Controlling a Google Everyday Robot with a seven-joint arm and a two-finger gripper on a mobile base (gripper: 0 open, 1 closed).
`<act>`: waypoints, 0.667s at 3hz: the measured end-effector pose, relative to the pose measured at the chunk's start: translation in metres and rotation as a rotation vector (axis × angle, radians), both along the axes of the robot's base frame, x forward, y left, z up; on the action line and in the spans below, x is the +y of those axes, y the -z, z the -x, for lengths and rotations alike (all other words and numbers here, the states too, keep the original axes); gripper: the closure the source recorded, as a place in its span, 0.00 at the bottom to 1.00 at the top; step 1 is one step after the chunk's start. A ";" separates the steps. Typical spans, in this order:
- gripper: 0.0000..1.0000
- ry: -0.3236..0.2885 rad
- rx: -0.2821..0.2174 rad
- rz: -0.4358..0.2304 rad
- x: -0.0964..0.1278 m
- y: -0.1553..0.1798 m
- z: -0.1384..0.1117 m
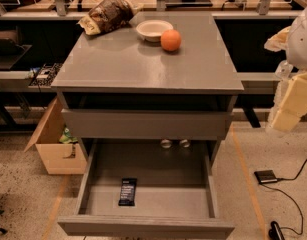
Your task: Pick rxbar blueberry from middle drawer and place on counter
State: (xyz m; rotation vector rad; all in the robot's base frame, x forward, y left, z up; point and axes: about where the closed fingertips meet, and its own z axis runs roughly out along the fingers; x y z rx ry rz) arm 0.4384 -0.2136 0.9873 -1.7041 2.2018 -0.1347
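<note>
The rxbar blueberry (127, 191), a small dark bar with pale lettering, lies flat on the floor of the middle drawer (158, 199), left of centre and near the front. The drawer is pulled fully out, below a closed grey drawer front. The counter (143, 64) is the grey top slab of the cabinet. My gripper (289, 106), with pale yellow parts, hangs at the right edge of the view, beside the cabinet at about counter height, well above and to the right of the bar. It holds nothing that I can see.
On the back of the counter sit a brown-and-yellow snack bag (105, 15), a white bowl (154, 30) and an orange (170, 40). An open cardboard box (55, 141) stands on the floor to the left. A black device (266, 176) with a cable lies on the floor to the right.
</note>
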 end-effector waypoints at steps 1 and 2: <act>0.00 0.000 0.000 0.000 0.000 0.000 0.000; 0.00 0.015 0.035 -0.029 0.011 0.018 0.008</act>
